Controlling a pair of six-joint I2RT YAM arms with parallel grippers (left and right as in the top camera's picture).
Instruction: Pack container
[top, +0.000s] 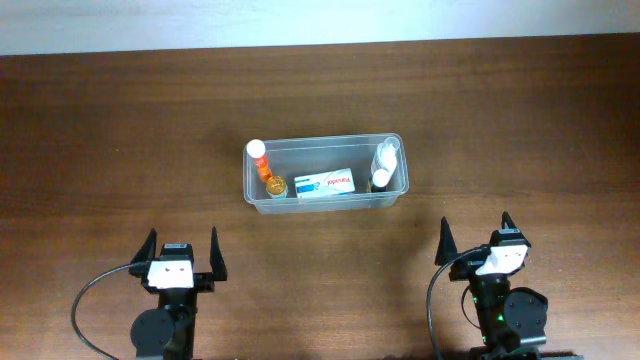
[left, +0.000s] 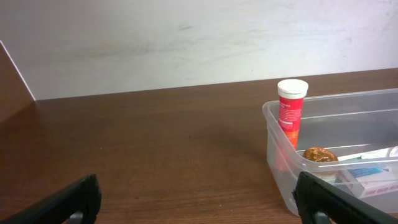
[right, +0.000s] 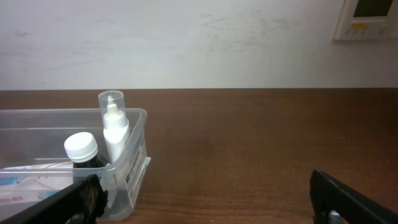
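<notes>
Our left tool and right tool gape wide, empty, at lower frame. The container, centre, looks light, flexible, slick; we'd pinch its stiffer rim.

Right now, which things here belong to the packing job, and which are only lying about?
Job: container; inside it, orange tube, gold-lidded jar, box, white bottle, dark bottle.
Not the job: table, wall panel.
</notes>
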